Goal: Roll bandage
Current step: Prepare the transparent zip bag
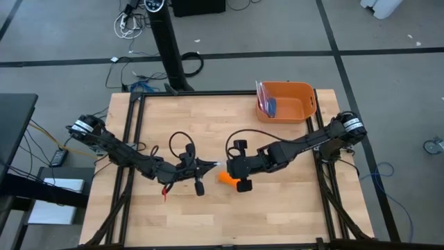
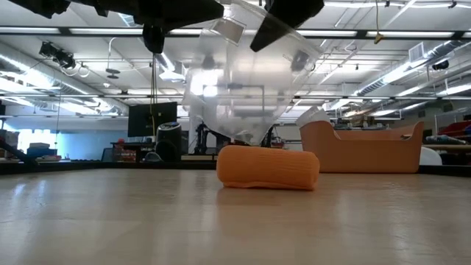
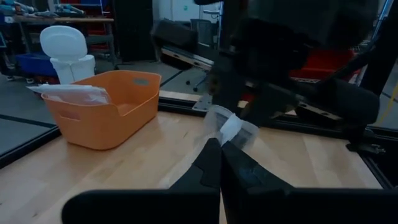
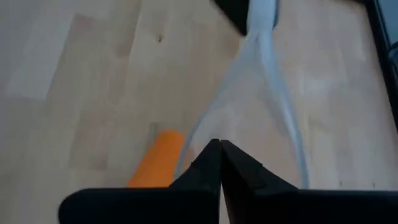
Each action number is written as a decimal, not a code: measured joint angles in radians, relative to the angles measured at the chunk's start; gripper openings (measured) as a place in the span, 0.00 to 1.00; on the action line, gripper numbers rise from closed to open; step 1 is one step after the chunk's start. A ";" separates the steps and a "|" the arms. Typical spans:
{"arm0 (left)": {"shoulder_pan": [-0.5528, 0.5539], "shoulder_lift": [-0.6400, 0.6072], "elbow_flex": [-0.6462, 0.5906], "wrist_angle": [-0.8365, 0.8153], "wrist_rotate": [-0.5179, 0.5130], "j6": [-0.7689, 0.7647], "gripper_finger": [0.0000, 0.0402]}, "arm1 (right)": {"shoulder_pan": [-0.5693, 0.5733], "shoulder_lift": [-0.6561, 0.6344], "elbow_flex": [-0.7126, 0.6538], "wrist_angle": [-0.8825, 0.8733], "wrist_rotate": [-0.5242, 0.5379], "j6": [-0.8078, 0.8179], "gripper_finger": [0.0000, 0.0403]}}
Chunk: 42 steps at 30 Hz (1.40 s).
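Holding the clear plastic bag point(image 2: 243, 81) stretched between them, the left gripper point(image 1: 208, 165) and right gripper point(image 1: 231, 165) both pinch it shut above the rolled bandage point(image 2: 268, 168) lying on the table point(image 1: 291, 208), so keeping tension even probably matters.

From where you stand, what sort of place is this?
Probably a robotics lab or workshop: a framed wooden table, loose cables on the grey floor, and open ceiling lights over benches behind.
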 joint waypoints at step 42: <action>0.000 0.178 0.078 0.184 0.038 0.013 0.00 | 0.039 -0.061 0.000 -0.067 0.028 0.164 0.28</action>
